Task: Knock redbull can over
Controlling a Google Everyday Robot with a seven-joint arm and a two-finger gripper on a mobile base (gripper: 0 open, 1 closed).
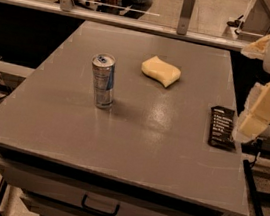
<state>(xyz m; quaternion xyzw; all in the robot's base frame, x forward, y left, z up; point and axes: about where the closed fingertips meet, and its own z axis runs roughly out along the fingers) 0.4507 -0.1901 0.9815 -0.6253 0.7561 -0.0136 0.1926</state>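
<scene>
The redbull can (102,80) stands upright on the left half of the grey table (134,145), silver and blue with its pull-tab top showing. My gripper (252,123), with cream-coloured fingers, hangs at the table's right edge, just above and right of the black snack-bar wrapper (222,127). It is far to the right of the can and touches nothing.
A pale yellow sponge (161,71) lies behind and right of the can. The wrapper lies flat near the right edge. A rail with metal posts (186,12) runs behind the table. Drawers (100,206) sit under the front edge.
</scene>
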